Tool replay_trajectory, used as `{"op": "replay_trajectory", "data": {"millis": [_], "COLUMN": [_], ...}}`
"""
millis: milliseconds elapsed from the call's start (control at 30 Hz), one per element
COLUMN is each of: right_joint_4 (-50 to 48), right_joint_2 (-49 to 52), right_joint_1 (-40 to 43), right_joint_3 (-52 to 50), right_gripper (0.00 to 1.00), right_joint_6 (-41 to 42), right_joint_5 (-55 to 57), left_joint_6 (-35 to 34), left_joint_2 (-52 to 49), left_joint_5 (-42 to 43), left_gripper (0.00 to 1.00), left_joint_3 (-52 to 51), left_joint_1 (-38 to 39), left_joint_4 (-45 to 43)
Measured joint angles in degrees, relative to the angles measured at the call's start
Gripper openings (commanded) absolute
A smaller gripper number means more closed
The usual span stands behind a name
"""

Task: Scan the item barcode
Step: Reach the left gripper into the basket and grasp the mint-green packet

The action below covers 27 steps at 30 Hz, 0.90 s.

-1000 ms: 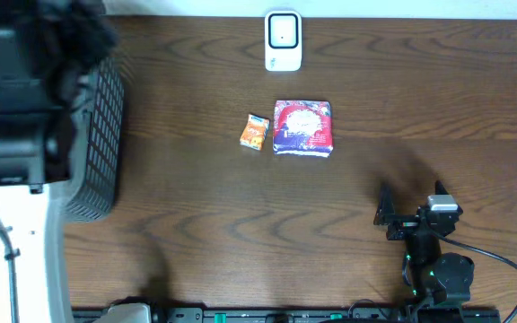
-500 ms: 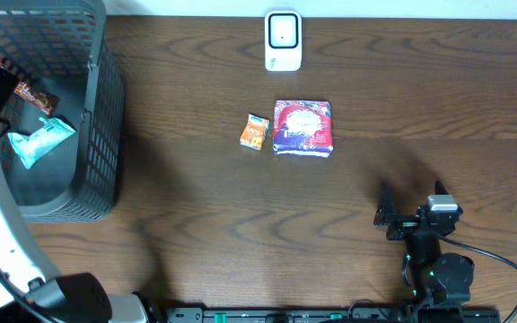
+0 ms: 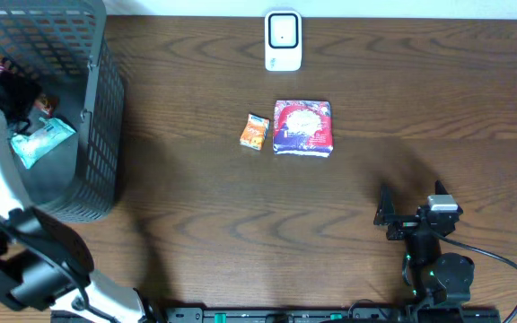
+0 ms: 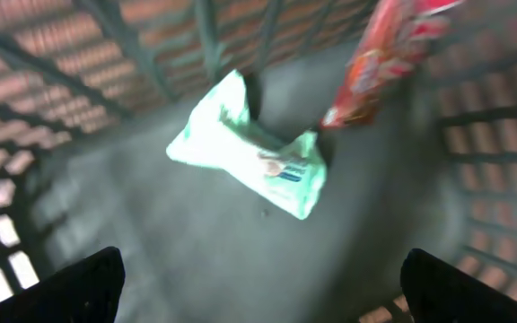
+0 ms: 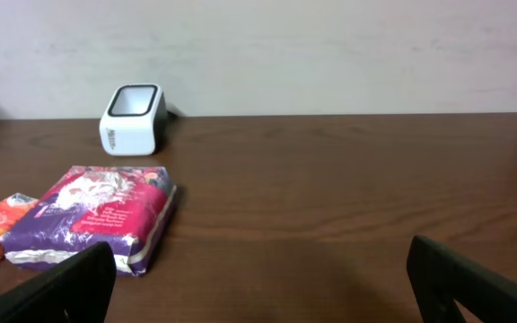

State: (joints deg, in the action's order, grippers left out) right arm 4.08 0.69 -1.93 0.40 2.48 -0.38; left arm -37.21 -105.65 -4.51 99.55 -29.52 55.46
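Left gripper (image 4: 258, 289) over the basket (image 3: 104, 135) and right gripper (image 5: 258, 280): jaws apart, both empty. Purple packet (image 3: 303, 128) looks light, soft and slippery. A pinch across one sealed edge seems best.

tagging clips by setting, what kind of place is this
Likely a mock shop checkout: a white box-shaped barcode scanner stands on the dark wooden table, a purple-and-red packet lies before it, and a dark wire basket holds a mint-green packet.

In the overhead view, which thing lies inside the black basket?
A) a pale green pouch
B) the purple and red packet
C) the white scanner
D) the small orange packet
A: the pale green pouch lies on the floor of the black basket; the left wrist view shows it too.
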Motion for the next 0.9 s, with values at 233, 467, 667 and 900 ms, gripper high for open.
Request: {"op": "replay_trajectory", "data": {"millis": [233,467,667,900], "right_joint_4": [0.00,0.00,-0.02,0.00], "right_joint_2": [0.00,0.00,0.00,0.00], "right_joint_1": [0.00,0.00,0.00,0.00], "right_joint_3": [0.00,0.00,0.00,0.00], "right_gripper": [0.99,0.99,0.99,0.99], "right_joint_6": [0.02,0.02,0.02,0.02], "right_joint_5": [0.00,0.00,0.00,0.00], "left_joint_6": [-6.43,-8.02,-8.07,-5.18], "left_joint_2": [-7.89,-14.21,-17.51,-20.22], "left_joint_5": [-0.02,0.00,-0.24,-1.68], "left_gripper": [0.98,0.99,0.95,0.23], "left_joint_3": [-0.17,-0.31,-0.33,-0.46], "left_joint_1": [0.00,0.00,0.00,0.00], "left_joint_4": [-2.73,-7.98,-8.90,-10.38]}}
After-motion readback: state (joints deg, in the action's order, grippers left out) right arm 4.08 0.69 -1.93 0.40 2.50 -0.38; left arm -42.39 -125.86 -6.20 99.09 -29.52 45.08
